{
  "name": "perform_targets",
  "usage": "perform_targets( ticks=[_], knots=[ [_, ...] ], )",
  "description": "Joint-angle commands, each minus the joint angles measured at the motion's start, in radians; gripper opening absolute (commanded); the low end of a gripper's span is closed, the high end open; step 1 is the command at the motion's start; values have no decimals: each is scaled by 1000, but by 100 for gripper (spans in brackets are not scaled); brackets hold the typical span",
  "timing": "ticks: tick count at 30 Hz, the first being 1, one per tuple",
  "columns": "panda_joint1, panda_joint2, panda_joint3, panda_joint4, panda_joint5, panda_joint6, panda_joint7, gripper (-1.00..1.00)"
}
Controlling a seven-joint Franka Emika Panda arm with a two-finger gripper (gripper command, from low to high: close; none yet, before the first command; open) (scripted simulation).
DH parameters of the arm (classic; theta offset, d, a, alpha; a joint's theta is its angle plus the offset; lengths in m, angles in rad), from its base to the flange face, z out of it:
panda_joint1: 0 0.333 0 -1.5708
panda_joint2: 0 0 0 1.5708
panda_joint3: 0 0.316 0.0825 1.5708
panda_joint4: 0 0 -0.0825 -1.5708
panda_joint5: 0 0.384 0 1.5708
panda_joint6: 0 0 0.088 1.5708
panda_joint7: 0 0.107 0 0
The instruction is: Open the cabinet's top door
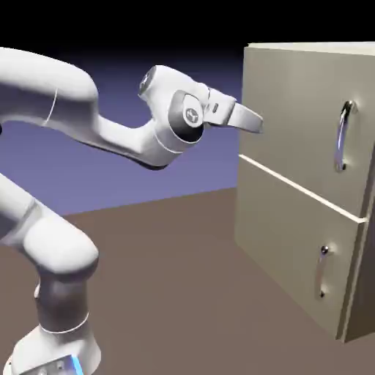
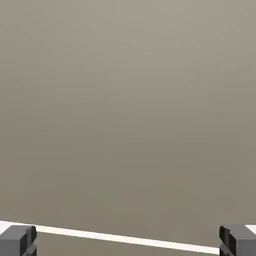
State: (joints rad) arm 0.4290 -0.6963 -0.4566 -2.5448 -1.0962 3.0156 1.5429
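Filling the upper part of the exterior view, a plain backdrop (image 1: 146, 168) runs from black at the top into blue-violet lower down, and below it a flat brown floor (image 1: 183, 293) spreads across the rest of the scene, matte and unmarked. On the right of that view stands the cabinet (image 1: 293, 256), a big beige box whose front faces slightly toward the camera. A thin pale seam (image 1: 293, 187) slants across the front and splits it into two panels. The top door (image 1: 293, 110) is the larger upper panel; it lies flush with the cabinet's front, and its long curved silver handle (image 1: 342, 135) stands upright near the right edge. The lower panel (image 1: 286, 249) carries a shorter silver handle (image 1: 322, 271).

The white arm (image 1: 66, 102) rises from the lower left and bends over toward the cabinet. Its gripper (image 1: 253, 122) points at the top door's left part, close to the panel, well apart from the long handle. In the hand view the beige door (image 2: 128, 110) fills nearly everything, with the pale seam (image 2: 125, 238) crossing low, and the two grey fingertips (image 2: 17, 240) sit at the far bottom corners, spread wide with nothing between them.
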Motion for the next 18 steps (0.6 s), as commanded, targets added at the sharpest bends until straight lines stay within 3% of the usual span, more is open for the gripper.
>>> perform_targets(
  ticks=[1,18],
  knots=[
    [17,-5,-18,11,-44,-1,32,0],
    [298,-90,-326,189,-783,-15,573,0]
  ],
)
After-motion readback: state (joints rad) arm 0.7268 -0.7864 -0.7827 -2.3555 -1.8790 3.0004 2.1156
